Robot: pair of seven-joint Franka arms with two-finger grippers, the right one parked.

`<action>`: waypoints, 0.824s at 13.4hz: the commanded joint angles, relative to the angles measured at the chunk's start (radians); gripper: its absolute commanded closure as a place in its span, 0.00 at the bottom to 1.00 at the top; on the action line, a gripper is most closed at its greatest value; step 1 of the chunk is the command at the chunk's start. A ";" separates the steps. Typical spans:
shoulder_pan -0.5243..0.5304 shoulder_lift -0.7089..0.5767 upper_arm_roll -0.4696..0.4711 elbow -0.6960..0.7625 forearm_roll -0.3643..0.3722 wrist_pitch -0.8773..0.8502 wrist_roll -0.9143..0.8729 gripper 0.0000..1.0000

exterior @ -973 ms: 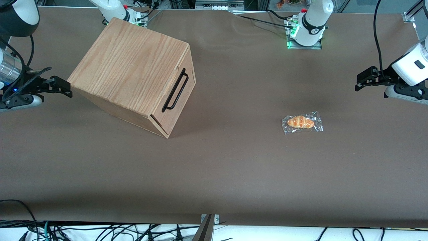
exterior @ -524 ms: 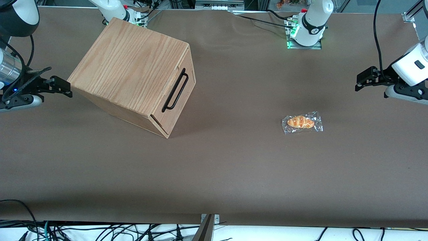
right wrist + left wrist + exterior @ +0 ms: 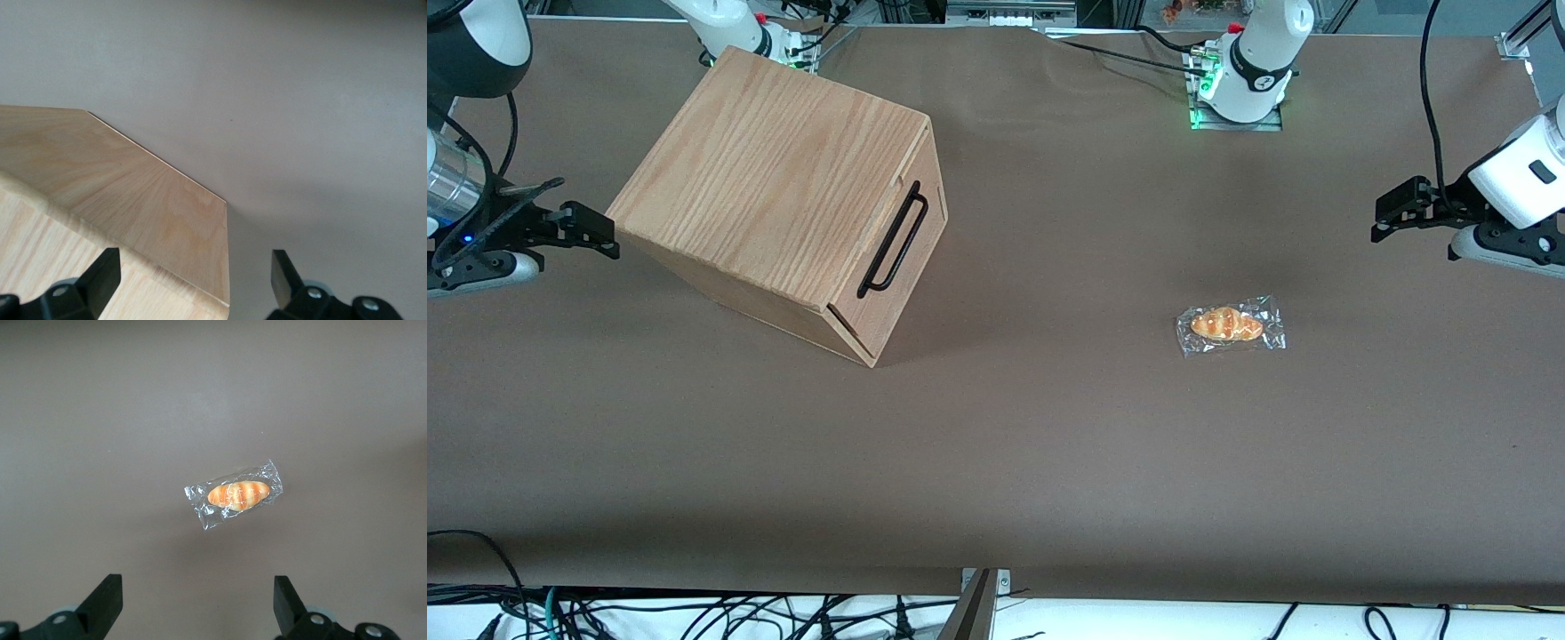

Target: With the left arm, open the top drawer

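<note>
Top drawer (image 3: 898, 258) shut, open claw (image 3: 1392, 213) well apart

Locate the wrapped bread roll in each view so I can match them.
Front view: wrapped bread roll on the brown table cover, near the left arm's tool.
Left wrist view: roll below the open tool.
Right wrist view: not in it.
Shared landmark: brown table cover.

No text, label, brand, number or sign can be read on anything in these views, whether cabinet, wrapped bread roll, counter or arms.
</note>
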 commanded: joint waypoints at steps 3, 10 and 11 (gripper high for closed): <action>-0.001 -0.005 -0.005 -0.005 0.035 0.007 -0.010 0.00; -0.010 0.003 -0.005 -0.002 0.026 0.007 -0.010 0.00; -0.011 0.004 -0.005 0.000 0.022 0.007 -0.008 0.00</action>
